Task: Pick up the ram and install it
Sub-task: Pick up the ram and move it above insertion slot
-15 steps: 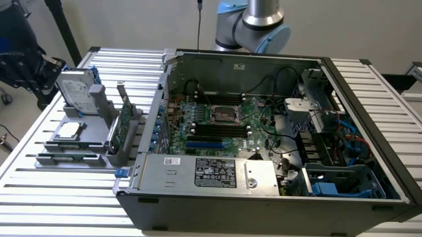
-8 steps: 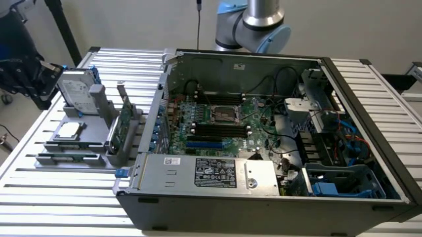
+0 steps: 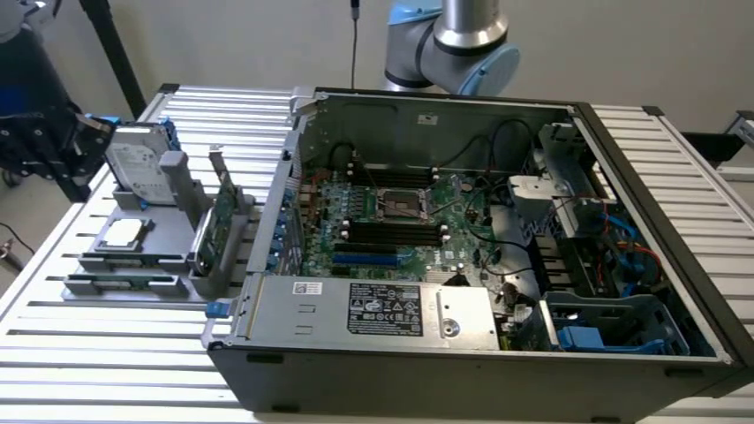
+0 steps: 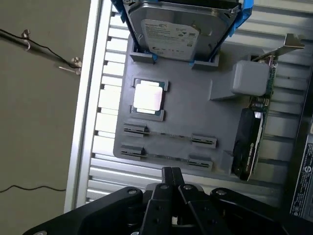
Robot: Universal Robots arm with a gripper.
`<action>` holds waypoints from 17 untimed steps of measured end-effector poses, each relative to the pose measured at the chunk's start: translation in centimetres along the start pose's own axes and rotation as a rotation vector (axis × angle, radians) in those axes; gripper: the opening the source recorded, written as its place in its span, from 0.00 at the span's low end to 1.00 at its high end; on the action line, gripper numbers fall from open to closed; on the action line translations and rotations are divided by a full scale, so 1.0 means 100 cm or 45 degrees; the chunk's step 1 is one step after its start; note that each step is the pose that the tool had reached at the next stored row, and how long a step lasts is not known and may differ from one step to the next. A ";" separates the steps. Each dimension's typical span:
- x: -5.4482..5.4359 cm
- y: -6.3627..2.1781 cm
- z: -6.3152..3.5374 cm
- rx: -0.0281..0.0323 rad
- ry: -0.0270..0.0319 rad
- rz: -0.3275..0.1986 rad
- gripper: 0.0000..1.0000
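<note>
The ram (image 4: 168, 135) stands on edge between small clips in a grey holder tray (image 4: 195, 112), where it looks like a thin dark line. A second similar stick (image 4: 166, 157) sits in the row beside it. In the exterior view the sticks (image 3: 122, 261) lie at the tray's (image 3: 165, 231) front, at the exterior view's left of the open computer case (image 3: 471, 353). My gripper (image 4: 172, 171) is shut with nothing between its fingers. It hovers above the table slats just off the tray edge nearest the ram. The motherboard's black slots (image 3: 395, 231) lie inside the case.
The tray also carries a hard drive (image 4: 183, 29), a square silver processor chip (image 4: 148, 98) and an upright green expansion card (image 4: 252, 142). The arm's upper link (image 3: 465, 35) rises behind the case. Cables lie on the floor (image 4: 39, 44) beyond the table edge.
</note>
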State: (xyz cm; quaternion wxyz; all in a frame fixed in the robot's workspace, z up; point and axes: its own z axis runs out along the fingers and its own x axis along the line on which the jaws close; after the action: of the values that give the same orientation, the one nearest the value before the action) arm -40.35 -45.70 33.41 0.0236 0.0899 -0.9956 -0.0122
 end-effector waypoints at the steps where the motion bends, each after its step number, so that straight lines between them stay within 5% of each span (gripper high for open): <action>1: 0.000 0.0000 0.0006 0.0010 0.0005 -0.023 0.11; 17: 0.000 -0.0002 0.0081 0.0175 0.0111 -0.393 0.11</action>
State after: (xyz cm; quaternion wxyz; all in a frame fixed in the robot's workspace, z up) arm -40.36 -45.70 32.59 0.0251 0.2419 -0.9699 -0.0084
